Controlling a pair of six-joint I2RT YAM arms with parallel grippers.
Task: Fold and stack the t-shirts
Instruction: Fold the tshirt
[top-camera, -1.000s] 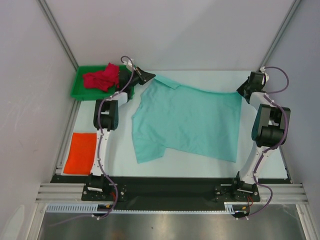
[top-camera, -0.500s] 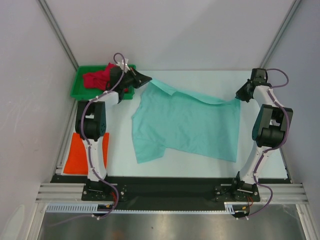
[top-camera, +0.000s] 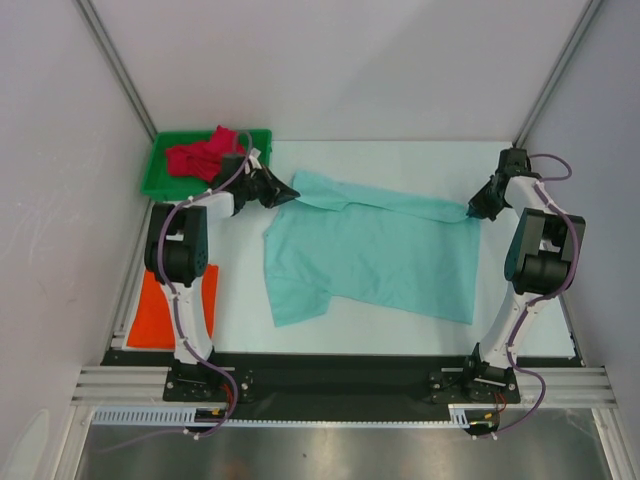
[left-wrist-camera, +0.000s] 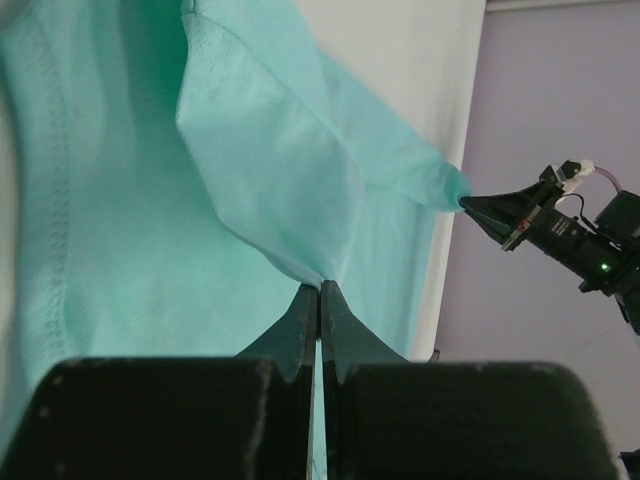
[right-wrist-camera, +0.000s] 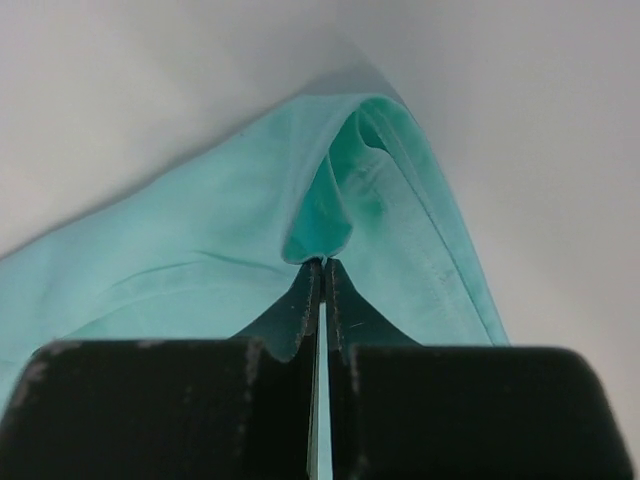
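Note:
The mint green t-shirt (top-camera: 370, 255) lies spread across the middle of the table, its far edge lifted and folded toward me. My left gripper (top-camera: 292, 190) is shut on the shirt's far left corner (left-wrist-camera: 290, 200). My right gripper (top-camera: 470, 211) is shut on its far right corner (right-wrist-camera: 340, 215). The orange t-shirt (top-camera: 160, 312) lies folded flat at the near left, partly behind my left arm. The crimson red t-shirt (top-camera: 200, 155) sits crumpled in the tray.
A green plastic tray (top-camera: 160, 183) stands at the far left corner. White enclosure walls close in the table on three sides. The black rail runs along the near edge.
Both grippers have moved toward me with the shirt's far edge, drawing it over the shirt's body. The far edge now lies closer to the middle of the table.

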